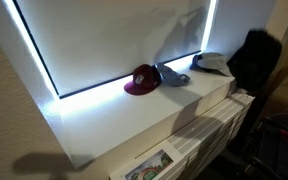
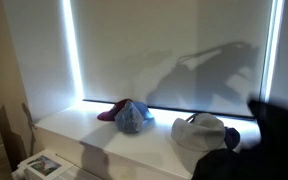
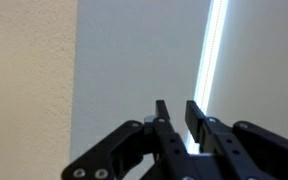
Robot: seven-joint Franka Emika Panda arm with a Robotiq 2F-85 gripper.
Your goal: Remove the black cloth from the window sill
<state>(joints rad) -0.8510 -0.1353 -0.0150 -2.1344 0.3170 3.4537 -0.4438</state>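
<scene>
A blurred black mass [image 1: 254, 58] hangs over the right end of the white window sill [image 1: 134, 112]. It also shows at the right edge in an exterior view [image 2: 272, 135]. I cannot tell the black cloth from my arm and gripper within it. In the wrist view my gripper [image 3: 177, 112] points at the pale wall and blind. Its fingers stand nearly together with a thin gap, and nothing shows between them.
Three caps lie on the sill: a maroon one [image 1: 141, 80], a blue one [image 1: 170, 74] and a white-grey one [image 1: 213, 63]. They also show in an exterior view [image 2: 132, 116] [image 2: 202, 130]. A radiator [image 1: 209, 135] sits below the sill. Bright light strips edge the blind [image 3: 212, 70].
</scene>
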